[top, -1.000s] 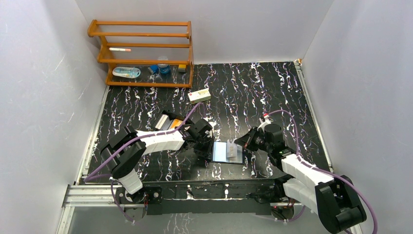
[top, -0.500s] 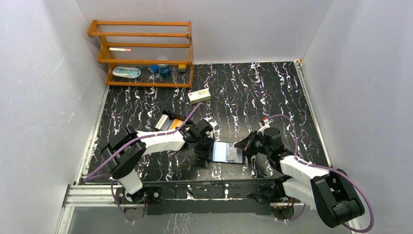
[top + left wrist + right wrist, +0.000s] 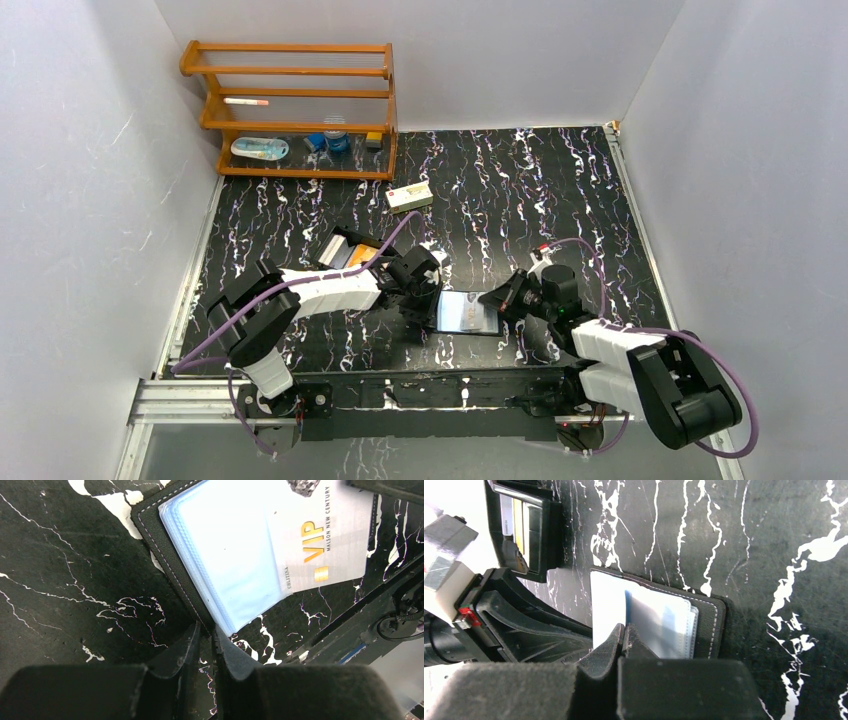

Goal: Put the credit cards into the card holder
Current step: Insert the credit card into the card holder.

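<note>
From above, the card holder (image 3: 455,312) lies open on the black marbled table (image 3: 560,200) near the front edge, between the two arms. The left gripper (image 3: 425,303) is at its left edge and the right gripper (image 3: 497,303) at its right. A pale credit card (image 3: 480,318) lies over the holder's right half. A black hinged box (image 3: 340,248) sits open just behind the left arm. A cream carton (image 3: 410,196) lies farther back, and a wooden rack (image 3: 388,110) stands in the far left corner.

At the left wrist, the left gripper (image 3: 205,640) is clenched to a thin slit on the stitched black edge of the card holder (image 3: 230,555). The holder's blue-grey sleeves fan out flat. The credit card (image 3: 325,540), white with gold "VIP" lettering, rests across the sleeves and stops short of the holder's far side.

At the right wrist, the right gripper (image 3: 624,632) is pressed almost closed and appears to be grasping the edge of the white credit card (image 3: 606,605). The card sits over the sleeves of the card holder (image 3: 711,625), whose black cover lies flat on the table. The black hinged box (image 3: 524,525) shows beyond it, lid up, with something yellow inside.
</note>
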